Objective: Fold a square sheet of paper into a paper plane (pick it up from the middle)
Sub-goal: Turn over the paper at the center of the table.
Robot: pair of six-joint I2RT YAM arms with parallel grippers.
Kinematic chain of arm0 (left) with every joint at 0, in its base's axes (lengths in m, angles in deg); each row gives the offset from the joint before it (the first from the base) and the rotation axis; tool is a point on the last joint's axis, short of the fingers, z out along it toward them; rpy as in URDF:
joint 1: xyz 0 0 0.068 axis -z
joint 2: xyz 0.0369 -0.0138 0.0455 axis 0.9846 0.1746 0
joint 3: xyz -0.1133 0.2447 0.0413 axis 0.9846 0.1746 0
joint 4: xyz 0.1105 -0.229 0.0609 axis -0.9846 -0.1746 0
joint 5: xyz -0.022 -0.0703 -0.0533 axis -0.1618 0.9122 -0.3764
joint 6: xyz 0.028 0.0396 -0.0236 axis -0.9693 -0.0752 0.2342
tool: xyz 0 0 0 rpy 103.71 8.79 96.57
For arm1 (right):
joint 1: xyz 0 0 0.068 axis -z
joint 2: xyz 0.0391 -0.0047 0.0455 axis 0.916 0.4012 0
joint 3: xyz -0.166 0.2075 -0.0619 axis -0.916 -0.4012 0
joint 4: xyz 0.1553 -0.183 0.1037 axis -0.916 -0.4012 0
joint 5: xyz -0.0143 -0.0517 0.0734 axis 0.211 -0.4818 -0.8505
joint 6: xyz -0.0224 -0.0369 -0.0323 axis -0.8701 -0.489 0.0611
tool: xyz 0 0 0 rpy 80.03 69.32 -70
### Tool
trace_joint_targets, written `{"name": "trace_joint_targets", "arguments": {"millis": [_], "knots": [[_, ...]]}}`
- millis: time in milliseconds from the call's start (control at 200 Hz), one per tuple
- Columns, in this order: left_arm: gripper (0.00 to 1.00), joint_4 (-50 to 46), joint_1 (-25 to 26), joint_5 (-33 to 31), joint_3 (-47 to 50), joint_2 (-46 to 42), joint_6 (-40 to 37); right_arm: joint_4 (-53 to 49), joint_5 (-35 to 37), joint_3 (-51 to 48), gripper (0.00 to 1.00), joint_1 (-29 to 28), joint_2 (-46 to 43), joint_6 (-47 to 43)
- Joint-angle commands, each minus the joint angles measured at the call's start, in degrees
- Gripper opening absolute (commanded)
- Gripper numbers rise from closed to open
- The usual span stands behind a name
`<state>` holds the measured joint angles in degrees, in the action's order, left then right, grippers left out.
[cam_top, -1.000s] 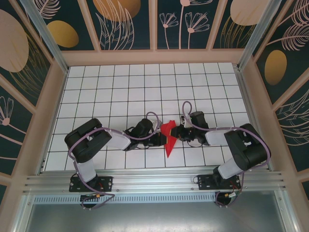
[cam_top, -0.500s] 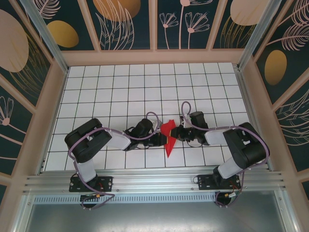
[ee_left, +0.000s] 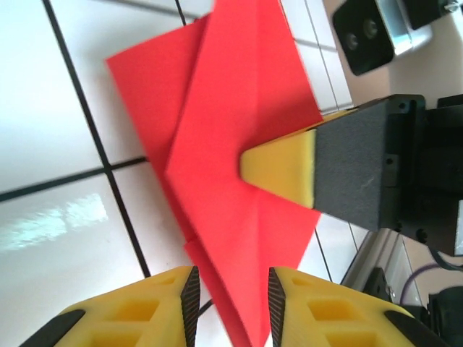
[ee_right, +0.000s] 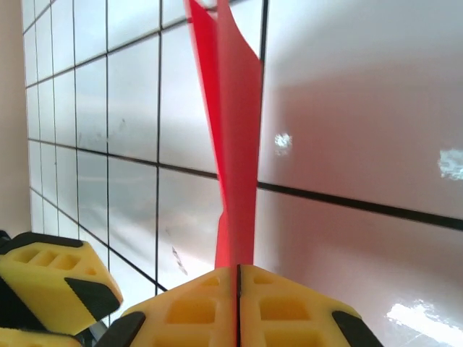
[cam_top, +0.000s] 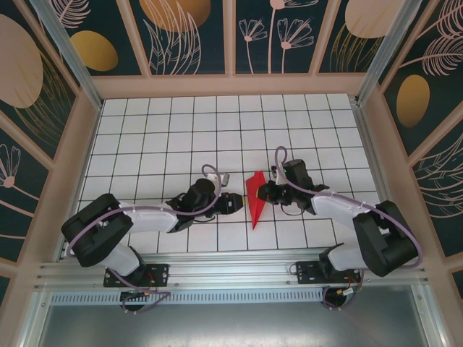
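The square sheet of paper [cam_top: 254, 199] is bright red and folded into a narrow pointed shape with layered flaps. It stands on edge over the white tiled table, point toward the near side. My right gripper [cam_top: 265, 193] is shut on its right edge. In the right wrist view the right gripper [ee_right: 239, 278] pinches the paper [ee_right: 236, 144], which runs away from its closed tips. My left gripper [cam_top: 236, 202] sits just left of the paper. In the left wrist view the left gripper [ee_left: 230, 307] is open, with the paper [ee_left: 231, 123] point beyond its tips. A right fingertip [ee_left: 282, 170] presses on the paper.
The white tiled table [cam_top: 181, 137] stretches back to the patterned walls. A metal rail [cam_top: 231, 275] runs along the near edge with both arm bases. The left arm [cam_top: 137, 217] lies low across the near left tiles.
My left gripper has opened, let go of the paper and drawn back to the left. My right gripper has shut on the paper, which now looks narrower from above.
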<state>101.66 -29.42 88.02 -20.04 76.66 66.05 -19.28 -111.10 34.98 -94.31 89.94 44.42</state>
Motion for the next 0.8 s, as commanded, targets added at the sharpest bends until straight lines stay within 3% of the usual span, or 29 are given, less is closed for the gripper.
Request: {"name": "trace_joint_targets", "arguments": {"millis": [0,195,375,535,796], "knots": [[0.32,-2.7,-0.2,-9.7,2.2,-5.2,-3.4,-12.0,8.9,5.1,0.07,-1.1,-3.5,-2.1],[0.33,-9.2,-0.3,-20.8,3.2,-14.4,-7.7,-22.4,18.5,12.9,0.08,-2.8,-6.1,-2.4],[0.4,-14.6,-0.4,-30.8,3.3,-21.4,-10.8,-35.0,31.8,23.0,0.09,-6.6,-1.9,-2.9],[0.42,-15.8,-0.5,-34.5,5.1,-25.2,-10.1,-49.2,48.4,33.5,0.09,-11.7,7.7,-0.1],[0.45,-19.5,-0.7,-40.1,7.9,-29.9,-6.1,-64.1,64.1,47.2,0.09,-20.7,28.2,5.0]]}}
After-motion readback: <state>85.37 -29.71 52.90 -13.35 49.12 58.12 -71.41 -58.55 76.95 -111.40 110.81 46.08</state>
